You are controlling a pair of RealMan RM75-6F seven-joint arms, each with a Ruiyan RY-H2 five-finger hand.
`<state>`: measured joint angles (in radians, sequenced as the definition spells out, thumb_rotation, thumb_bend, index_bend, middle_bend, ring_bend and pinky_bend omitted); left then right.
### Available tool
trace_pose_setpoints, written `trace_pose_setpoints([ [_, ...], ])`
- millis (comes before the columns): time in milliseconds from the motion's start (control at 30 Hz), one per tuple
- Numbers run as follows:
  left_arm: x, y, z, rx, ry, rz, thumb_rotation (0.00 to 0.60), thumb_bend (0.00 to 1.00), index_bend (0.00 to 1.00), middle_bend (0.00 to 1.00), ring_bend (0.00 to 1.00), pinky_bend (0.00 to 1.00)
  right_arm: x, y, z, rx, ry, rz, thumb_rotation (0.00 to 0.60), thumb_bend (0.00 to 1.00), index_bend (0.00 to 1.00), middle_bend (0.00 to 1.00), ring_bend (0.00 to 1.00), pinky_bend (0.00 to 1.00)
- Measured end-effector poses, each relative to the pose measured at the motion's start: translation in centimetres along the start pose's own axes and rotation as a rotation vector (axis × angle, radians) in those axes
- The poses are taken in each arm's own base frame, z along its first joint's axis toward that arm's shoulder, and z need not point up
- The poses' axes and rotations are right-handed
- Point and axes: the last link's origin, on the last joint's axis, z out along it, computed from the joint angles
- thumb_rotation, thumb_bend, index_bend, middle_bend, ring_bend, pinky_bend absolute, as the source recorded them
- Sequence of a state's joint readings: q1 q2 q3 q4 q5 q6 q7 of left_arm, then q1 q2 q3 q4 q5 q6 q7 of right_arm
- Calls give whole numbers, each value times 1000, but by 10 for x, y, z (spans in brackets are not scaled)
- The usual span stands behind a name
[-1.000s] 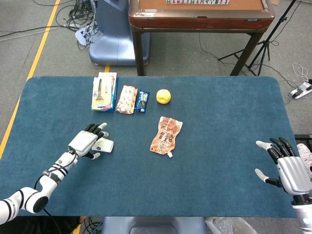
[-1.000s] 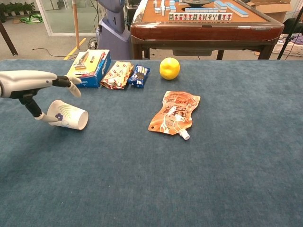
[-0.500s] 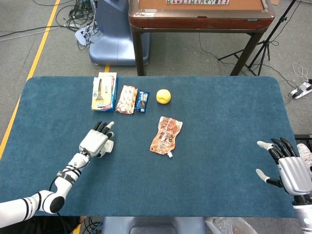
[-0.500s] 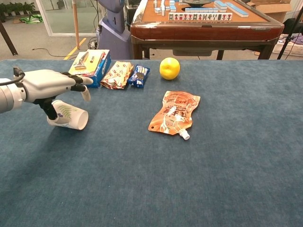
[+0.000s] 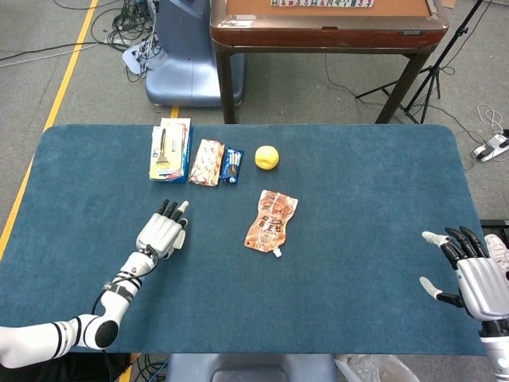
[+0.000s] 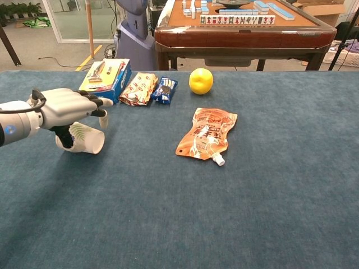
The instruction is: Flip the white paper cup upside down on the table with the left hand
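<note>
A blue desk (image 6: pixel 269 213) fills the frame. At left, the left hand (image 6: pixel 66 107) arches over the white paper cup (image 6: pixel 88 138), which lies on its side; whether it grips the cup cannot be told. At lower right of the head view, the right hand (image 5: pixel 477 278) rests empty, fingers spread.

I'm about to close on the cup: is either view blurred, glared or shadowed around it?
Head view: sharp and evenly lit, but the left hand hides most of the white paper cup. Chest view: sharp, no glare; cup lies on its side under the hand, with only soft shadow on the table.
</note>
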<state>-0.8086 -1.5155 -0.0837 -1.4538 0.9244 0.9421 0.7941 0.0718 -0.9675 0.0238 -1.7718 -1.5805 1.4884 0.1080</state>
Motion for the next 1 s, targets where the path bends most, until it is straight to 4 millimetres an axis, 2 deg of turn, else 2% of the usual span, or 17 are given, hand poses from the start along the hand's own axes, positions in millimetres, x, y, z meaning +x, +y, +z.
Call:
trace_pose_setpoints([
  [333, -4, 1, 3, 12, -14, 3, 600, 206, 347, 0, 0, 0, 0, 2, -1, -6, -4, 2, 600, 224, 231, 297, 103, 78],
  [667, -3, -7, 6, 28, 9, -42, 600, 212, 396, 0, 0, 0, 1, 2, -4, -9, 4, 3, 600, 224, 231, 299, 103, 78],
  [867, 4, -15, 4, 26, 40, -173, 600, 211, 397, 0, 0, 0, 1, 2, -3, -7, 4, 3, 600, 224, 231, 299, 103, 78],
  [1000, 9, -19, 1, 13, 50, -351, 600, 211, 399, 0, 0, 0, 0, 1, -2, -4, 0, 2, 600, 225, 231, 299, 103, 78],
])
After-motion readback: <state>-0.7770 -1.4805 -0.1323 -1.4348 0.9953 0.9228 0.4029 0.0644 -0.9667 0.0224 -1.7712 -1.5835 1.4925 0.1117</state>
